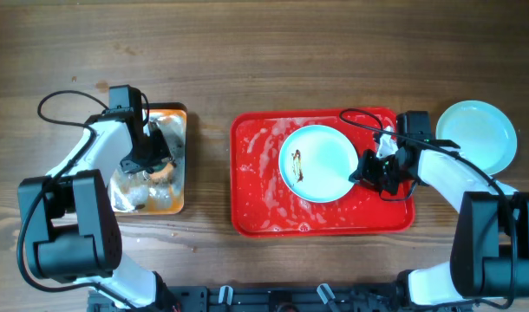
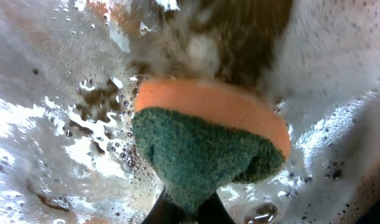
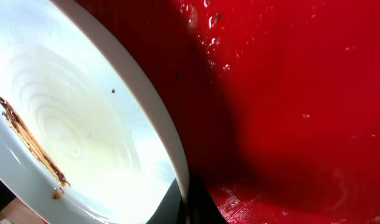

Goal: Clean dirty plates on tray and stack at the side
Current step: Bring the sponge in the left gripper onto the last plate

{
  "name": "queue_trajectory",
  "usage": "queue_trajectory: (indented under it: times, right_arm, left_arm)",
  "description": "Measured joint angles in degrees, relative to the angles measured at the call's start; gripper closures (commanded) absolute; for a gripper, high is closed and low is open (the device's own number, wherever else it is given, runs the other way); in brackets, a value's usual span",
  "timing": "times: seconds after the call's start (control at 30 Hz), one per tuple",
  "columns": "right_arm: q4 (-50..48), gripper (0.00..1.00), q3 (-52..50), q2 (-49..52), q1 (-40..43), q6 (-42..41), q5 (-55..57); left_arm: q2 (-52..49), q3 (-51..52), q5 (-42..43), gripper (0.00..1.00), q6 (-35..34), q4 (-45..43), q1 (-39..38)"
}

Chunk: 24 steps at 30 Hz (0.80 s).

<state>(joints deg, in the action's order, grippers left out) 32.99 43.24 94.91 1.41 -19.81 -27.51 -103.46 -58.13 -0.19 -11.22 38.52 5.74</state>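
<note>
ok so nearest stuff first. My left gripper (image 2: 190, 210) is clamped on the sponge (image 2: 209, 143), orange layer up top and the green scrubby face toward my wrist cam. It's down in the foamy water of the metal tray (image 1: 179, 121), over on the left of the table (image 1: 334, 52).

My right gripper (image 3: 189, 208) has its jaws pressed together on the right rim of the dirty plate (image 3: 84, 137). Going by the shadow under it, I'd say that edge is tipped up off the tray floor a bit, but don't quote me.

That plate sits about in the middle of the red tray (image 1: 256, 191), which is wet with suds (image 1: 260, 147) on its left half. There's 1 brown streak (image 1: 297, 163) on the left side of the plate, so that one isn't wiped yet.

Further out, off the tray at the far right, there's a clean plate (image 1: 477, 134) on the table. Can't tell from above if that's 1 plate or 2 stacked.

So my guess is I'm past the start, with at least 1 done. What's left is to get the sponge over here, scrub the streak off, then park this plate on the pile at the side.
</note>
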Motion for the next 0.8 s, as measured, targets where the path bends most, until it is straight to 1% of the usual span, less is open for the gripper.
queue_trajectory:
  times: [0.23,0.3,0.4,0.47,0.63,0.67,0.7,0.73,0.8]
  right_arm:
    - [-0.07,0.96,-0.04,0.00,-0.02,0.00,-0.15]
    - [-0.20,0.96,-0.04,0.00,-0.02,0.00,-0.17]
    - [-0.22,0.96,-0.04,0.00,-0.02,0.00,-0.20]
    - [-0.24,0.96,-0.04,0.00,-0.02,0.00,-0.20]
    - [-0.42,0.96,-0.09,0.00,-0.02,0.00,-0.37]
    - [-0.55,0.96,-0.15,0.00,-0.04,0.00,-0.50]
    - [-0.61,0.96,-0.15,0.00,-0.04,0.00,-0.55]
    - [-0.63,0.96,-0.17,0.00,-0.02,0.00,-0.55]
    - [-0.66,0.96,-0.22,0.00,-0.02,0.00,-0.57]
  left_arm:
    - [1.44,-2.40,0.00,0.96,0.46,4.72,0.00]
    - [8.11,-3.48,0.35,0.96,0.55,6.51,0.00]
    - [12.02,-4.50,3.65,0.96,0.90,6.71,0.00]
    - [11.96,-4.50,8.52,0.96,1.70,6.69,0.02]
    - [11.96,-4.50,33.24,0.96,6.67,5.73,-0.42]
    - [11.96,-4.50,36.61,0.96,7.15,5.57,-1.36]
    - [11.96,-4.50,40.02,0.96,7.61,5.53,-3.48]
    - [11.96,-4.50,41.20,0.96,7.76,5.46,-5.18]
    - [11.63,-4.50,43.89,0.96,7.67,3.19,-12.94]
